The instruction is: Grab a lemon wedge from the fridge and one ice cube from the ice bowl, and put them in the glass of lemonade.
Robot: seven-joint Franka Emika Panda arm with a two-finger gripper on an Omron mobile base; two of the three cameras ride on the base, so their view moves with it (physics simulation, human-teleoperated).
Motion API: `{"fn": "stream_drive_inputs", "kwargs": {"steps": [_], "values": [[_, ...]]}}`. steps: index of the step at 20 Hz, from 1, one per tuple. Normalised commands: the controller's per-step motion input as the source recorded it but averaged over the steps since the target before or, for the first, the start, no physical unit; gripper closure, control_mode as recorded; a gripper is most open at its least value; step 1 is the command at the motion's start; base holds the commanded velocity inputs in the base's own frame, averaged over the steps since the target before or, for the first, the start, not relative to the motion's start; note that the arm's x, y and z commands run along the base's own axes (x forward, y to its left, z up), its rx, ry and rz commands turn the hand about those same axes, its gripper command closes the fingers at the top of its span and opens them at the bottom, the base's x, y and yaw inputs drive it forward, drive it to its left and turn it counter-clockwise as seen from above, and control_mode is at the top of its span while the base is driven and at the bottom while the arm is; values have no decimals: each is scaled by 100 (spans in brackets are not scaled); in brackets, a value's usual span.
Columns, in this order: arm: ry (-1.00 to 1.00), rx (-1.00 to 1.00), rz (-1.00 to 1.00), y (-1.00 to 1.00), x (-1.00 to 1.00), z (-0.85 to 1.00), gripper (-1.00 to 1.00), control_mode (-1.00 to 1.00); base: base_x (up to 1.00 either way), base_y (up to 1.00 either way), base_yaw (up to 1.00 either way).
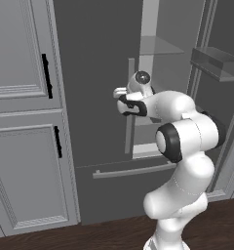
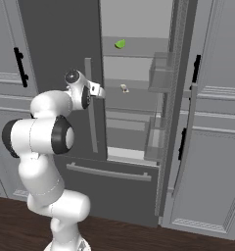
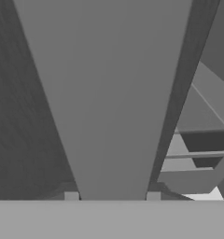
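The arm reached forward at chest height, its pincer [image 2: 101,91] clamped around the fridge's [image 2: 60,49] left door handle [image 2: 91,112].

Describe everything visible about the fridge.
The fridge is tall and dark grey, with long grey vertical bar handles and a lower drawer with a horizontal bar. Its right door stands open, showing pale shelves; a lemon wedge lies on an upper shelf. The pincer straddles the left door's handle.

Dark grey fridge [image 2: 60,44], yellow-green lemon wedge [image 2: 120,44]
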Motion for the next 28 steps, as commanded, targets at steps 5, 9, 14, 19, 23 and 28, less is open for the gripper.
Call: {"fn": "stream_drive_inputs", "kwargs": {"steps": [5,9,14,19,23,28], "values": [[0,0,0,48,2,1,100,-100,0,0,0],[0,0,0,67,-23,26,100,-100,0,0,0],[0,-2,0,66,-55,45,100,-100,0,0,0],[0,-3,4,65,-77,53,100,-100,0,0,0],[1,-3,10,36,-75,77,100,-100,0,0,0],[0,-1,16,27,-95,85,100,-100,0,0,0]]}}
